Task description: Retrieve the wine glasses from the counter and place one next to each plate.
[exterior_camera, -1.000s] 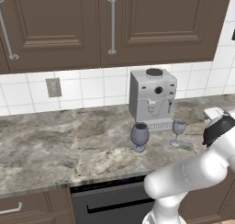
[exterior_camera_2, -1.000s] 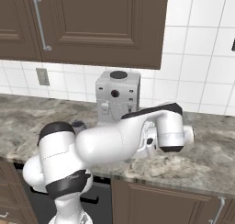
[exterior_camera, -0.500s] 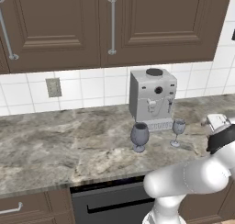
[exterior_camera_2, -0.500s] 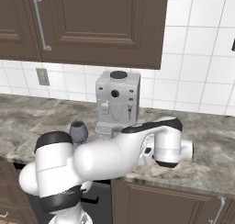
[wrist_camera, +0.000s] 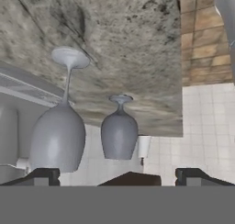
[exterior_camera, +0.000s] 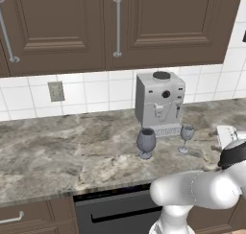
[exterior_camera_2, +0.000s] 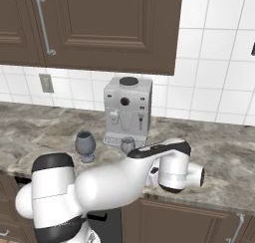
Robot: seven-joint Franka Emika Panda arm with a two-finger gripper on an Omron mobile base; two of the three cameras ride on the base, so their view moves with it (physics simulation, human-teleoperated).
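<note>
Two wine glasses stand on the marble counter [exterior_camera: 72, 151] in front of a coffee machine. The larger smoky goblet [exterior_camera: 146, 142] [exterior_camera_2: 85, 145] is on the left. The slimmer, paler glass [exterior_camera: 186, 134] [exterior_camera_2: 128, 145] is on the right, partly behind my arm in the right base view. The hand view is upside down: the slim glass [wrist_camera: 59, 136] is nearest, left of centre, and the goblet [wrist_camera: 119, 136] stands farther off. My gripper [wrist_camera: 118, 176] is open and empty, level with the glasses and to their right, apart from both. The plates are out of view.
A grey coffee machine [exterior_camera: 160, 103] [exterior_camera_2: 128, 110] stands against the white wall tiles just behind the glasses. Dark brown upper cabinets [exterior_camera: 115, 27] hang above. My white arm [exterior_camera_2: 114, 180] reaches across the counter's front edge. A wall socket [exterior_camera: 56, 91] is at the left.
My hand has sunk lower at the right of the glasses, down to about counter height. The glasses have not moved and the jaws stay open.
</note>
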